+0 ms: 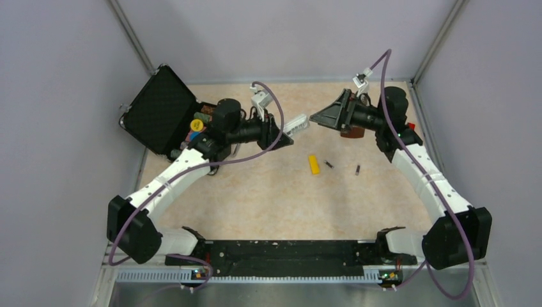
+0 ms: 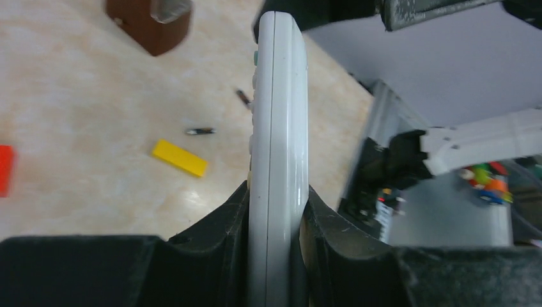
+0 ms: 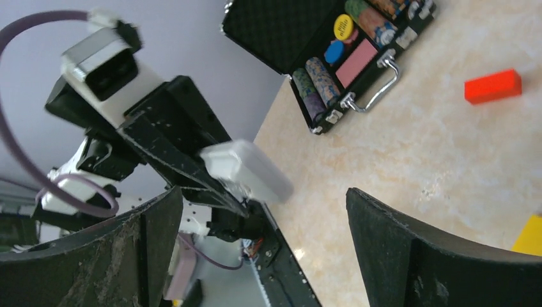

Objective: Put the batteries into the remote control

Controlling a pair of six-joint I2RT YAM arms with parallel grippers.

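Beige bench [image 1: 255,192]: my left claw [image 1: 279,131] clamps the remote [image 1: 296,123], its long axis toward my spread-apart right claw [image 1: 329,114]; batteries [image 1: 329,164] lie seemingly nearer that one.

Both arms are up and pointing at each other, left pincer [image 1: 285,130] clamped on the remote control [image 2: 278,128], right pincer [image 1: 316,119] facing it, jaws spread wide, gripping nothing.

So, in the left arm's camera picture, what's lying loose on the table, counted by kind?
batteries: 2
yellow block: 1
red block: 1
brown object: 1
Total: 5
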